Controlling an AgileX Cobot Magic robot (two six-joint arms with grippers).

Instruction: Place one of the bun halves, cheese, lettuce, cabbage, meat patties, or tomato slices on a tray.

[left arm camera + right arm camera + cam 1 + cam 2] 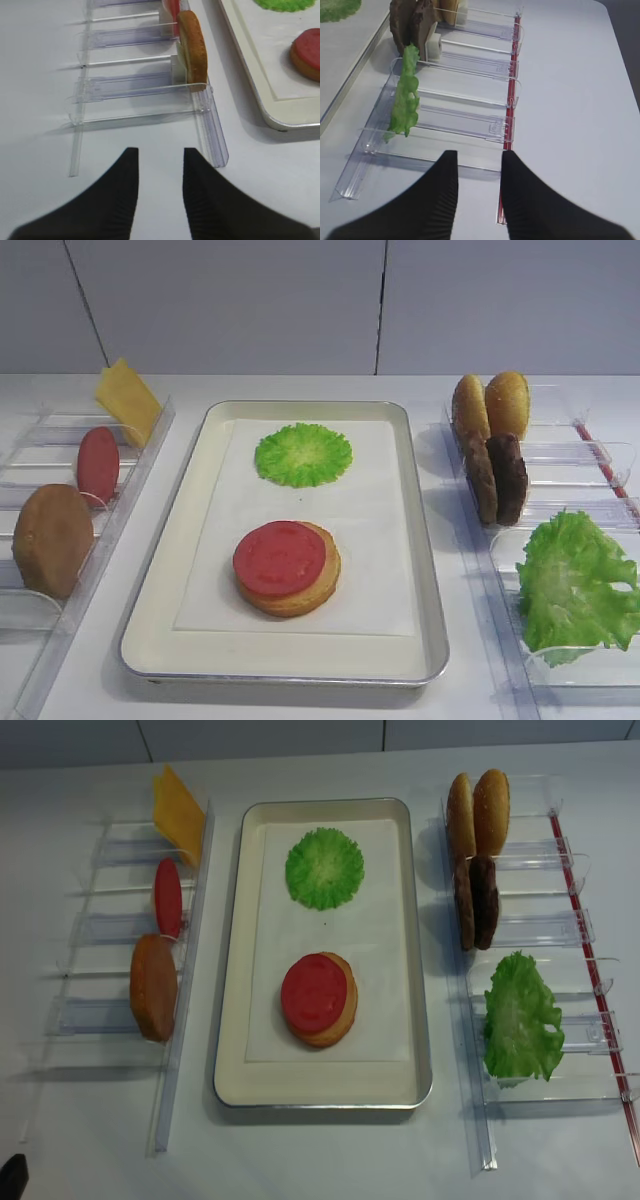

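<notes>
- Tomato slice [279,558] lies flat on a bun half [300,592], near the front of the tray [418,540]; another stands in the rack left of the tray.
- It looks light and probably slippery; pinch across its rim.
- Right gripper [479,172] and left gripper [160,167]: fingers apart, holding nothing.
- Room is open above the tray; rack walls crowd the sides.

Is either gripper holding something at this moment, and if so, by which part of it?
Nothing is held. The right gripper and the left gripper each show only bare table between their fingers, with no food touching them.
</notes>
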